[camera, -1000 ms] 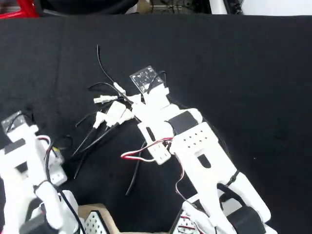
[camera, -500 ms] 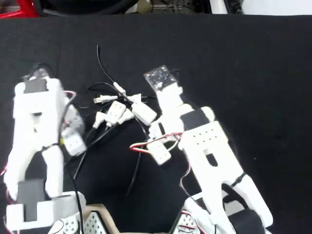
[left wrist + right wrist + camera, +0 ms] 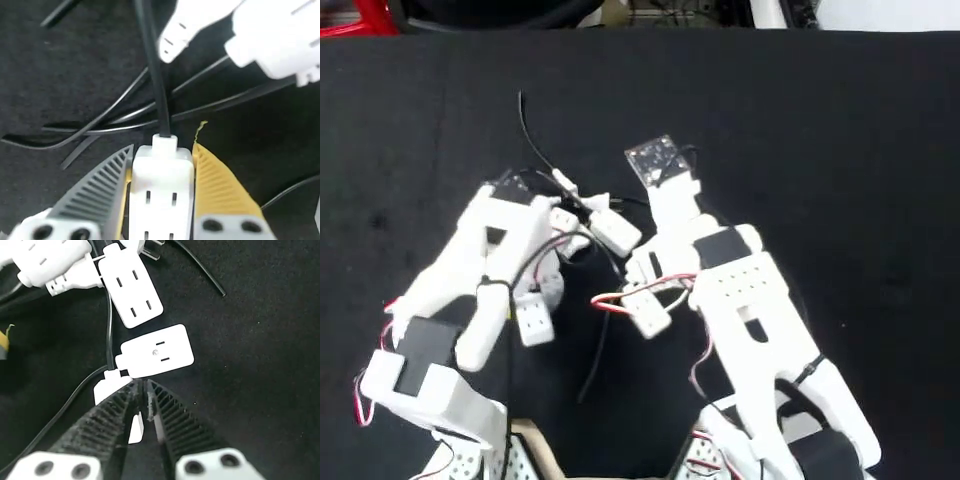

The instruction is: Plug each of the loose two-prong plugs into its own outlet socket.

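While cords tangle, left fingers seemingly grip socket.

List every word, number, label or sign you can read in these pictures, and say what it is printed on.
No text can be read anywhere.
Double socket: plain white, slots only, no print visible.
Single socket: slots and a small round mark, no lettering.
Circuit board at the end of an arm: tiny marks, too small to read.
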Controlling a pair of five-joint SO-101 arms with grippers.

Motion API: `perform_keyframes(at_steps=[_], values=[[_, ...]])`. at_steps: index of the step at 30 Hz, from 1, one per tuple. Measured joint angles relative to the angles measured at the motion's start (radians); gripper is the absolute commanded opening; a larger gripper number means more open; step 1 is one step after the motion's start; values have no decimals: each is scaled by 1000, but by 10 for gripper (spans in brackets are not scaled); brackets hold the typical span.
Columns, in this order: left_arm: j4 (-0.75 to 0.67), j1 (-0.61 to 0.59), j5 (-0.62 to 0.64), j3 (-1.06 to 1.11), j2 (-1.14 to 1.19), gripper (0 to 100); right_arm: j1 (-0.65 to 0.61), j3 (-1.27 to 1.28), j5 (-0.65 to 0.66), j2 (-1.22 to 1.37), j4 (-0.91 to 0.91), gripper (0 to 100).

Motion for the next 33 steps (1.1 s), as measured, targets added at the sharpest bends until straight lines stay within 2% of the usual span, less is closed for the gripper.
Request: perform_keyframes(at_steps=[3, 7, 9, 11, 14, 17, 21, 25, 28, 31, 33], values=[[2, 14, 0, 0, 0, 249, 0, 0, 0, 0, 0, 15], [95, 20, -2, -5, 0, 505, 0, 0, 0, 0, 0, 15], [180, 20, -2, -26, 0, 581, 0, 0, 0, 0, 0, 15], [267, 20, 0, -60, 0, 608, 0, 0, 0, 0, 0, 15], [373, 20, -9, -107, 0, 607, 0, 0, 0, 0, 0, 15], [400, 20, -114, -133, 0, 544, 0, 0, 8, 0, 5, 15], [410, 20, -338, -176, 0, 320, 0, 0, 12, 0, 46, 15], [410, -21, -652, -262, 0, 82, 0, 0, 54, 0, 72, 15], [410, -74, -749, -276, 0, 128, 34, -2, 61, 0, 77, 15], [377, -137, -752, -258, -2, 197, 81, -12, 83, 0, 110, 15], [330, -186, -703, -216, -20, 213, 109, -44, 103, -2, 146, 15]])
